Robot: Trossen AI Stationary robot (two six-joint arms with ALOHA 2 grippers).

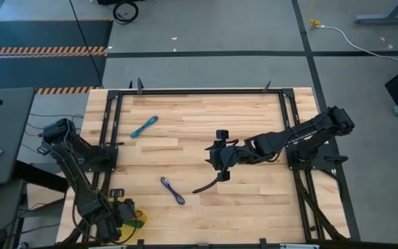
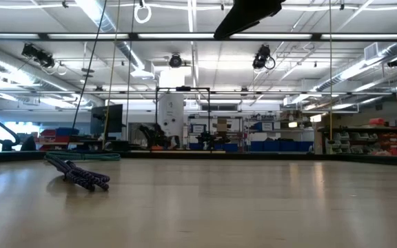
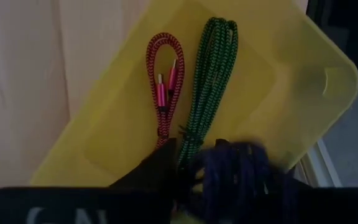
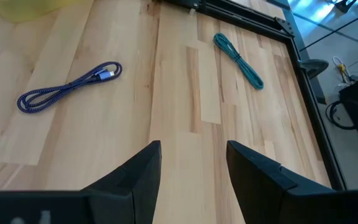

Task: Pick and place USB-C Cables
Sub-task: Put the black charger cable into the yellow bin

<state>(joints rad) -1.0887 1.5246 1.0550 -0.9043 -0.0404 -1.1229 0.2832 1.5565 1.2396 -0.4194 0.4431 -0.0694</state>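
A yellow tray [image 3: 278,68] sits at the table's near left corner [image 1: 138,220]. Inside it lie a maroon-red cable [image 3: 165,81] and a green cable [image 3: 210,74]. My left gripper [image 1: 123,216] hangs over the tray, letting go of a blue-purple cable [image 3: 235,168]. A second blue-purple cable [image 1: 173,190] [image 2: 81,176] [image 4: 67,87] lies flat on the table, near centre. A teal cable [image 1: 144,126] [image 4: 238,59] lies toward the far left. My right gripper [image 4: 194,168] [image 1: 220,158] is open and hovers above the table's middle, touching nothing. My left gripper releases the blue-purple cable bundle [image 3: 229,158] from above, pointing down over the tray's near part. One dark finger [image 3: 157,171] shows beside the bundle; the bundle hides the other. The bundle is bunched at the fingers, above the green cable's end.
A black frame [image 1: 199,90] runs along the table's far edge and down both sides. A black wire [image 1: 209,185] trails from the right arm over the table. Bare wood lies between the two loose cables and right of centre.
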